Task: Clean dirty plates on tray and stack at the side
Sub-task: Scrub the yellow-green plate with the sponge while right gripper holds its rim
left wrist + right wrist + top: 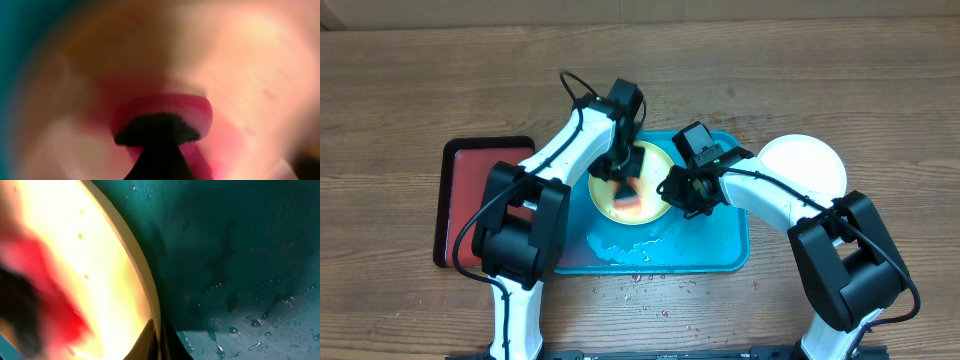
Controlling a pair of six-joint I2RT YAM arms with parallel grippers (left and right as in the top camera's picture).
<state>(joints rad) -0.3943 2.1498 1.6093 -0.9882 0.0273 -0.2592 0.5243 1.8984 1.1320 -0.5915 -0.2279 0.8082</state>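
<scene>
The yellow-green plate (650, 160) lies on the turquoise tray (715, 250), with a red smear on it. My left gripper (623, 172) is over the plate's middle, shut on a red-pink sponge (628, 200) that presses on the plate. The left wrist view is blurred; the sponge (170, 107) fills its middle. My right gripper (675, 190) is shut on the plate's right rim. In the right wrist view its fingers (159, 342) pinch the rim of the plate (100, 255) above the wet tray (240, 255). The white plate (805, 165) sits on the table, right of the tray. The light blue plate is out of view.
A dark red tray (485, 170) lies left of the turquoise tray, partly under my left arm. Water pools on the turquoise tray's front left (620, 245). Small red specks (640, 285) lie on the wooden table in front of the tray.
</scene>
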